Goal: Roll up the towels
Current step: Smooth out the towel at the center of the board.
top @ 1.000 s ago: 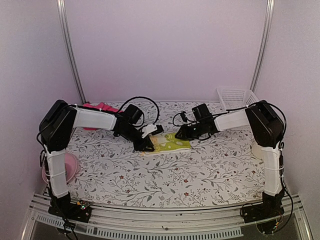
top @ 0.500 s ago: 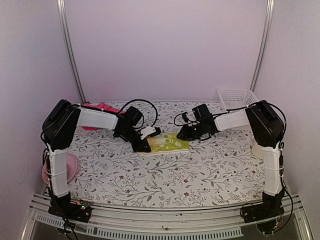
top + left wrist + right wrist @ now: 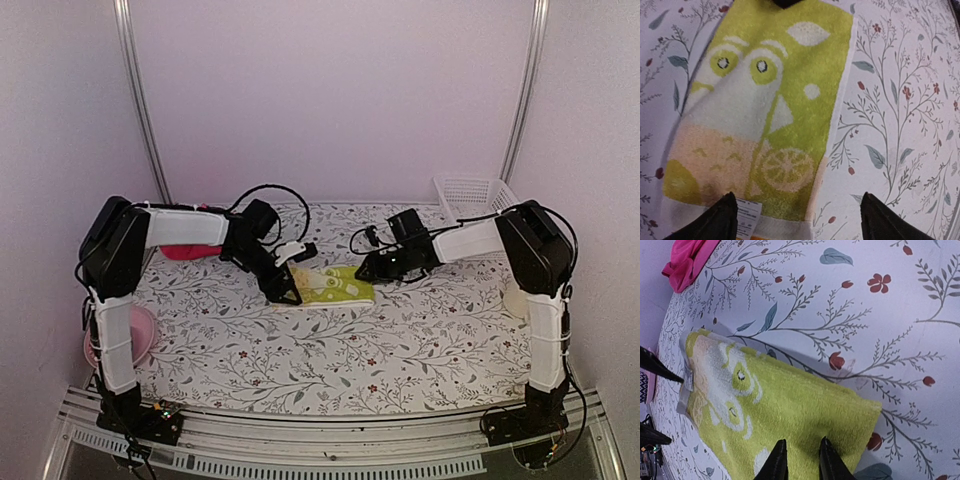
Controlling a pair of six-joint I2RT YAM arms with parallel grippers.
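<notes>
The yellow-green towel (image 3: 335, 286) lies flat and folded in a strip at the table's middle, its lemon print and white label showing (image 3: 770, 125). My left gripper (image 3: 300, 272) hovers open and wide over its left end (image 3: 797, 210). One fingertip (image 3: 722, 215) is by the label and the other is over bare tablecloth. My right gripper (image 3: 365, 272) is over the towel's right end (image 3: 802, 442), fingers narrowly apart with cloth beneath them. The pink towel (image 3: 190, 250) lies crumpled at the back left (image 3: 687, 260), partly hidden behind my left arm.
A pink bowl (image 3: 135, 335) sits at the table's left front edge. A white slatted basket (image 3: 470, 195) stands at the back right. A pale object (image 3: 515, 300) shows behind my right arm. The tablecloth (image 3: 330, 360) has a floral print.
My left gripper, narrowly open at the towel's left end half a second ago, has sprung wide open. The towel lies flatter. The right gripper stays narrowly open.
</notes>
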